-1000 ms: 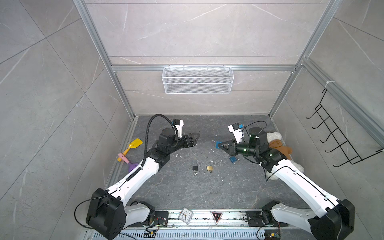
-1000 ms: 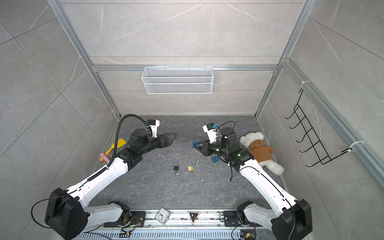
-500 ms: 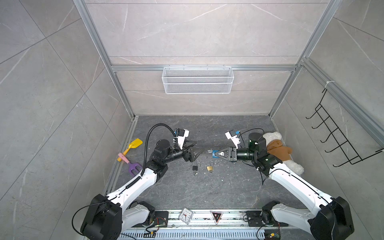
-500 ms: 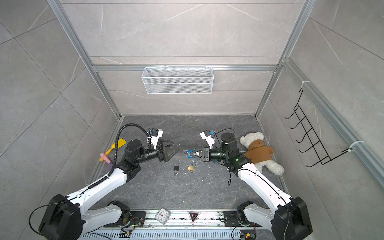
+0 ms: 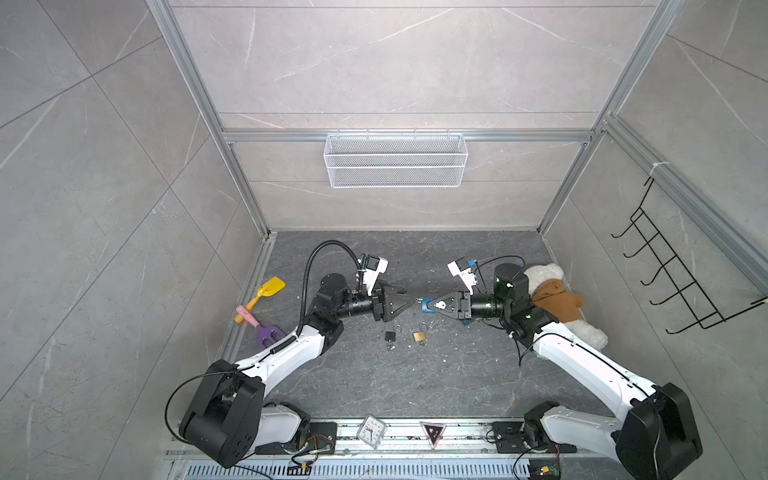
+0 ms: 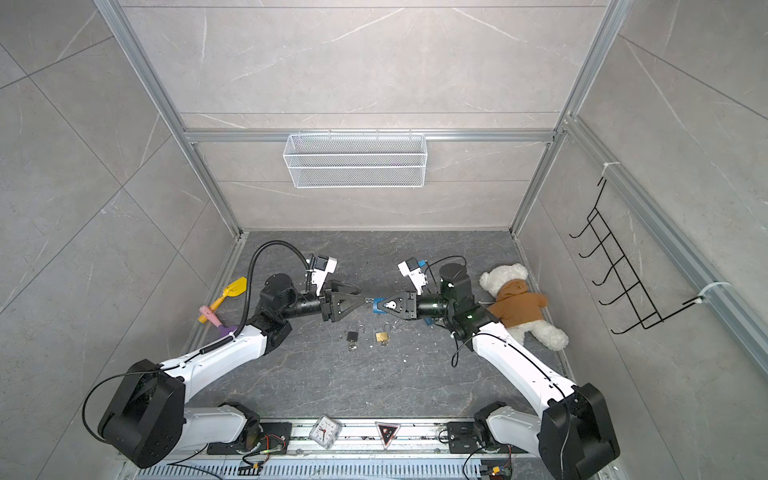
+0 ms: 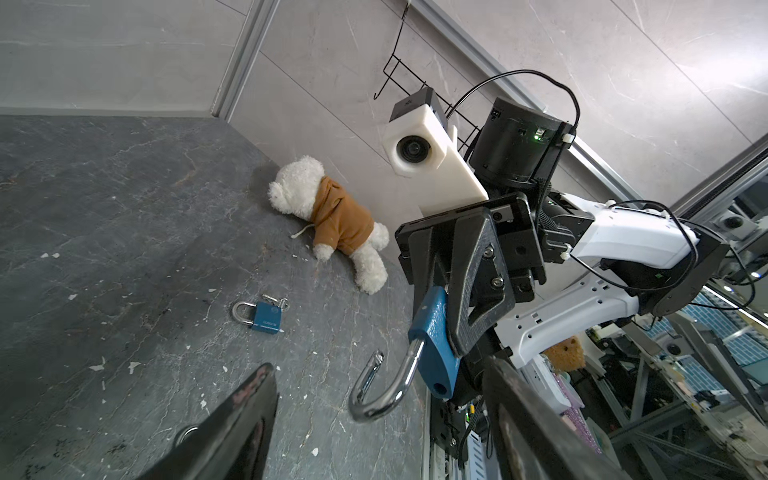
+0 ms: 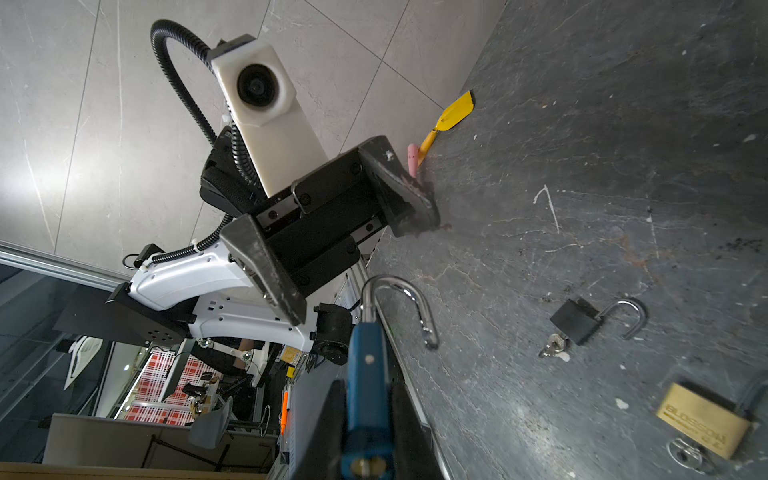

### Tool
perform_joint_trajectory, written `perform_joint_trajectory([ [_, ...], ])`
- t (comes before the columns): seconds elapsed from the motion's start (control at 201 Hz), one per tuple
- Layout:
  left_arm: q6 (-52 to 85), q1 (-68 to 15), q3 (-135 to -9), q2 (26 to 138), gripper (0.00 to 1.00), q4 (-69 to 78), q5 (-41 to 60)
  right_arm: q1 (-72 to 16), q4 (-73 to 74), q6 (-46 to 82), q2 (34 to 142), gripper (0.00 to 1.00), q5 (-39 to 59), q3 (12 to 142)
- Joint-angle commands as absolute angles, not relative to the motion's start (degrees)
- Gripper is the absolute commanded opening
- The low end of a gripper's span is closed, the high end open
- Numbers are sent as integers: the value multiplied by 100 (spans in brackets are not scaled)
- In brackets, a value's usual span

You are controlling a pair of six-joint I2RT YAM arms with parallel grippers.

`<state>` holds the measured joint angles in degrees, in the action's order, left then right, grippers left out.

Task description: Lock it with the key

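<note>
Gaping shackle [image 7: 409, 365], blue padlock [image 7: 432, 328]

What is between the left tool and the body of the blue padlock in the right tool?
Only the blue padlock's open shackle, hooking toward the left tool's open jaws; both wrist views show it.

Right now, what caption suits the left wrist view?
Right fingers grip a blue padlock, shackle open; teddy bear on the floor.

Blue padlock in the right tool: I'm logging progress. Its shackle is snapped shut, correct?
No. The right tool does hold the blue padlock, but its shackle is open, with the free end swung clear of the body. The left wrist view shows it.
</note>
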<state>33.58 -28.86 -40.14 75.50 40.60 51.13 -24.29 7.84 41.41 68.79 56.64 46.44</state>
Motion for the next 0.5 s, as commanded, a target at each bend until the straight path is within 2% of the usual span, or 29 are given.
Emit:
perform_joint_trajectory([
  [0.0, 3614, -2899, -4233, 7571, 78, 4647, 5370, -2409, 1264, 4295, 6870, 0, 5635, 4673],
  [0.498, 3794, -3003, -4245, 7673, 68, 4883, 5603, -2409, 1524, 4510, 6910, 0, 5546, 4649],
])
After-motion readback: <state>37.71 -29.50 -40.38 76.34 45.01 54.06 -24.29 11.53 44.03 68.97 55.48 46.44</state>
